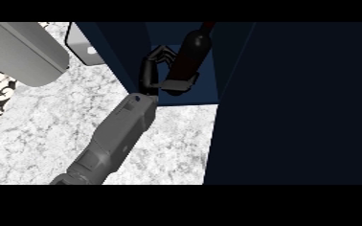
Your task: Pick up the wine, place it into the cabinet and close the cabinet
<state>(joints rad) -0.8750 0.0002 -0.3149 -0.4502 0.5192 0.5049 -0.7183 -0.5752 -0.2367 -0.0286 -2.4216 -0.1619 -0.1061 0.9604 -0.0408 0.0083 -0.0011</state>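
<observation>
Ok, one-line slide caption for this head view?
Hand beside the wine bottle standing inside the open dark-blue cabinet, fingers curled next to it, above the marble counter.

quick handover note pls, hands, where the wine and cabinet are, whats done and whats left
Left hand: reached into the open cabinet, fingers curled beside the wine bottle; whether it grips the bottle I cannot tell.
Right hand: not in view.
Wine bottle: inside the cabinet, upright with a slight tilt, over its blue floor.
Cabinet door: open, the dark panel at the view's right.
Done: wine brought into the cabinet.
Left: confirm the bottle is set down, let go, draw the arm out, close the door.
</observation>
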